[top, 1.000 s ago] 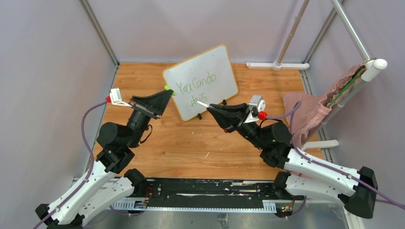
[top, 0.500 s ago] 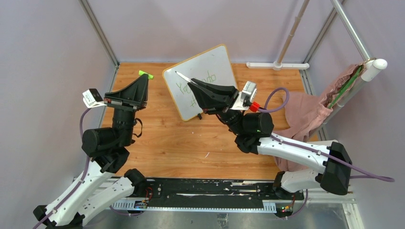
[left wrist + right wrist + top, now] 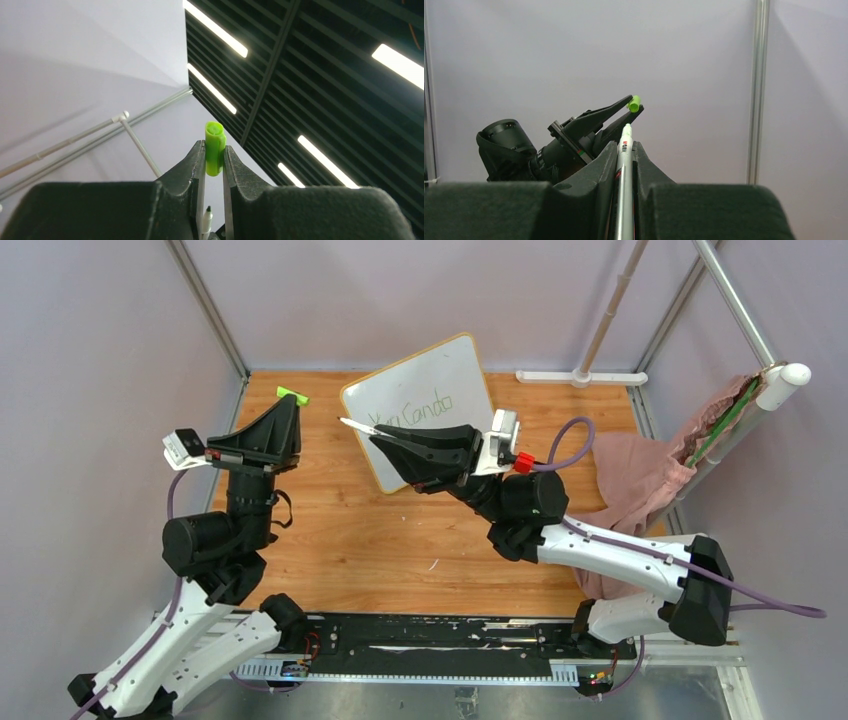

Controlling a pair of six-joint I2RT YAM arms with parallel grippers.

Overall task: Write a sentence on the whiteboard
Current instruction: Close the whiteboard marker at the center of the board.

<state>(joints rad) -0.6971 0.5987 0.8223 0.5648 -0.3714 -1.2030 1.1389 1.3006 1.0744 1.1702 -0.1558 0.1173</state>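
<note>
Over wooden table (image 3: 400, 535), right hand (image 3: 388, 437) farther left

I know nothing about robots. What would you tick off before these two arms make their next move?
1. The green cap is pinched in the left gripper: ok.
2. The marker is clamped in the right gripper: ok.
3. The marker tip is bare and points towards the cap, with a gap between them: ok.
4. The cap's open end faces the marker: cannot tell.
5. The sentence on the whiteboard is complete: cannot tell. The top line shows; the right gripper covers the rest.
</note>
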